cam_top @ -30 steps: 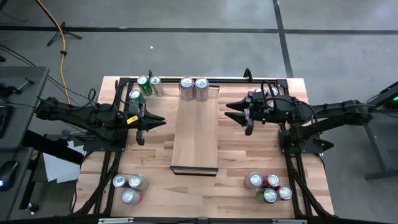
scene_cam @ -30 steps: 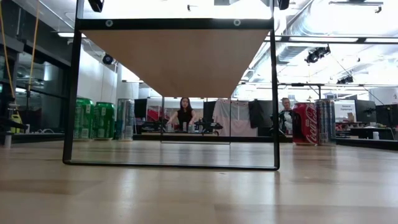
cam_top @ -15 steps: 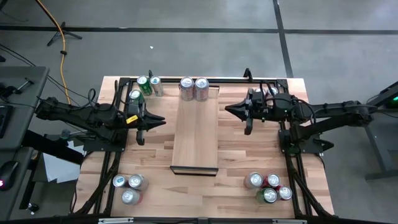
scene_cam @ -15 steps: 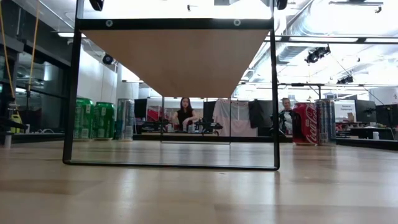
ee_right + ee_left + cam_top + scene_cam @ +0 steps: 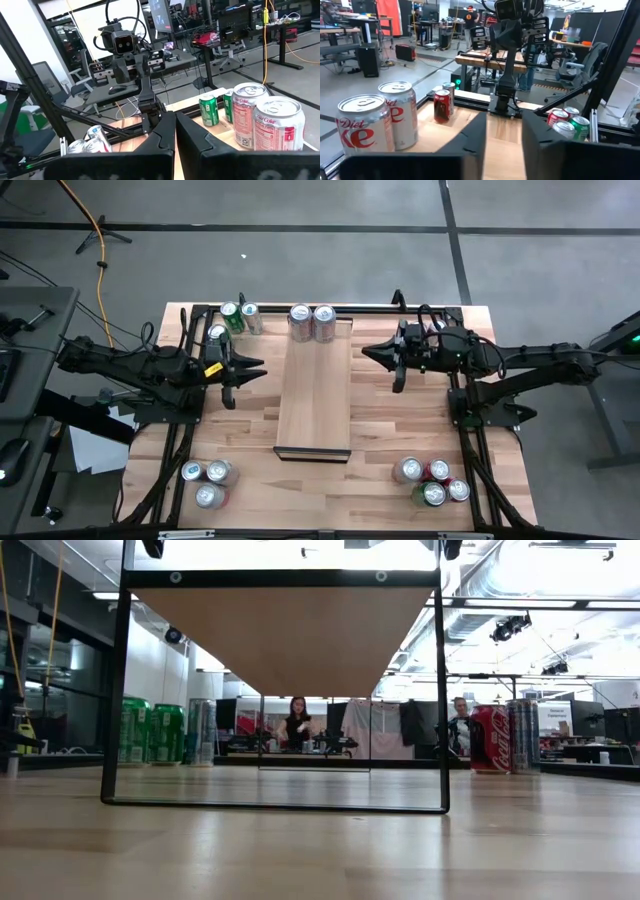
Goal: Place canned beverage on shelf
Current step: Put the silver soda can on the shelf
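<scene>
The shelf [image 5: 313, 385] is a long pale board standing raised in the middle of the table; its underside shows in the low view [image 5: 283, 635]. Two silver Diet Coke cans [image 5: 311, 322] stand upright on its far end and also show in the left wrist view [image 5: 380, 120] and the right wrist view [image 5: 262, 120]. My left gripper [image 5: 260, 368] is open and empty, left of the shelf. My right gripper [image 5: 364, 354] is shut and empty, right of the shelf. Both point at the shelf, above the table.
Groups of cans stand at the table's corners: green and silver at the far left [image 5: 235, 320], silver at the near left [image 5: 207, 478], mixed at the near right [image 5: 432, 480]. A dark frame [image 5: 195, 310] runs along the table's edges. People sit in the room behind [image 5: 297, 725].
My right gripper has shut its fingers on nothing and has stayed in place. My left gripper has shifted a little toward the far edge and has begun to open. The cans and the shelf have not moved.
</scene>
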